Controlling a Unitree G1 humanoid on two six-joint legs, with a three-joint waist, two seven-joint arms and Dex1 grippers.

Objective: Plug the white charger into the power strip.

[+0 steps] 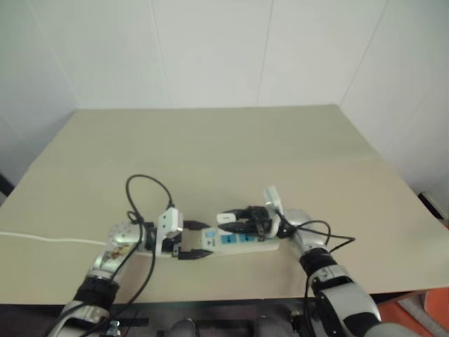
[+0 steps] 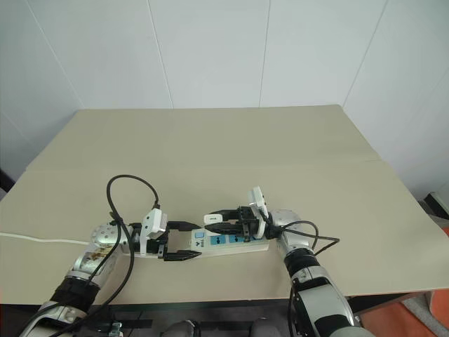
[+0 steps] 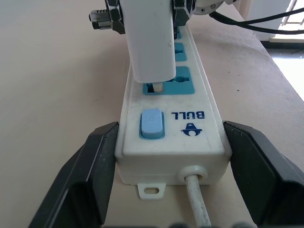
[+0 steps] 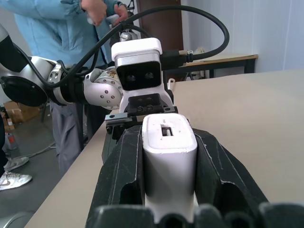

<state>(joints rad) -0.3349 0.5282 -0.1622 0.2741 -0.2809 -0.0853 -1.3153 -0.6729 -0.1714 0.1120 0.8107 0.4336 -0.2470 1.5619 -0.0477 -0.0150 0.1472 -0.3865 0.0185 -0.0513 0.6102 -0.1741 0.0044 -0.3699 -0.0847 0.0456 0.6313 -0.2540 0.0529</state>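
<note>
The step in hand is seating the white charger (image 3: 151,45) in the power strip (image 3: 183,137), and it looks nearly done. In the left wrist view the charger stands over the blue socket nearest the switch, with a prong end visible at the slot beneath it, so it is not yet pushed flush. To do this well, I judge the push should run straight along the prongs, square to the socket face, with no rocking. The strip must stay pinned so it cannot slide on the worktop (image 1: 231,147).

The right tool (image 4: 169,199) is closed firmly on the charger, one black finger on each side of its white body. The left tool (image 3: 171,166) is closed against the strip's cord end, its fingers (image 3: 90,166) pressing both long edges just beside the switch. The strip lies near the near edge of the worktop, between the two arms.
</note>
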